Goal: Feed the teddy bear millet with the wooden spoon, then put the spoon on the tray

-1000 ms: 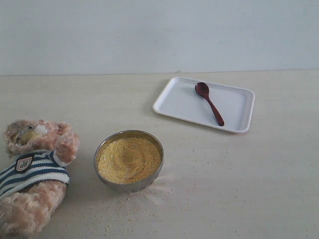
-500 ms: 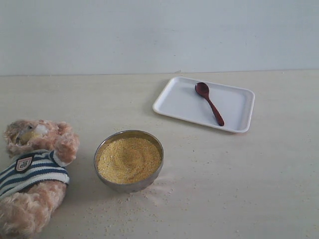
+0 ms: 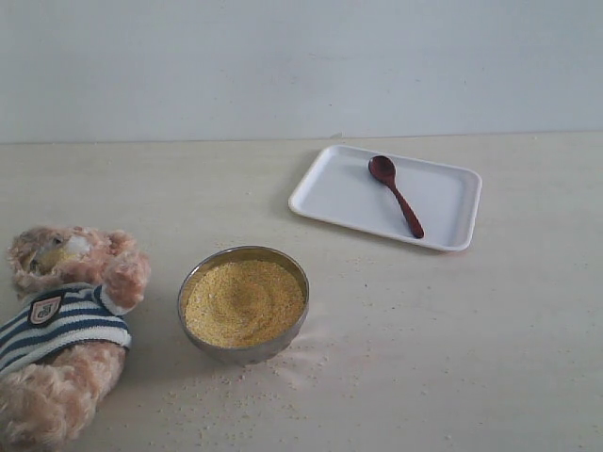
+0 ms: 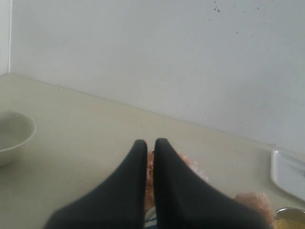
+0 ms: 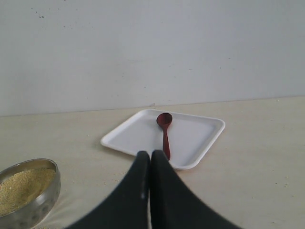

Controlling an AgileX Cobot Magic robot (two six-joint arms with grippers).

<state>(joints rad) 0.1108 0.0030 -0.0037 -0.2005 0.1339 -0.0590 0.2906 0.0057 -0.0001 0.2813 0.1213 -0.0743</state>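
Bear [image 3: 61,330] just beside the millet [image 3: 244,301] bowl [image 3: 236,352]; tray [image 3: 330,193] holding the spoon [image 3: 398,200] sits well apart from it. Left fingers [image 4: 136,164] and right fingers [image 5: 139,174] closed together, empty.

teddy bear [image 3: 71,377]: tan-pink fur; shirt [image 3: 66,325] striped navy and white. millet [image 3: 243,301]: yellow. bowl [image 3: 237,353]: steel-grey. wooden spoon [image 3: 396,195]: dark reddish-brown. tray [image 3: 334,193]: white.

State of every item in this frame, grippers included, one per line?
teddy bear: lying down, untouched.
steel bowl: upright, full.
millet: fills the bowl, some grains spilled beside it.
wooden spoon: lying in the tray, untouched.
tray: flat, holding only the spoon.
left gripper: shut, empty.
right gripper: shut, empty.
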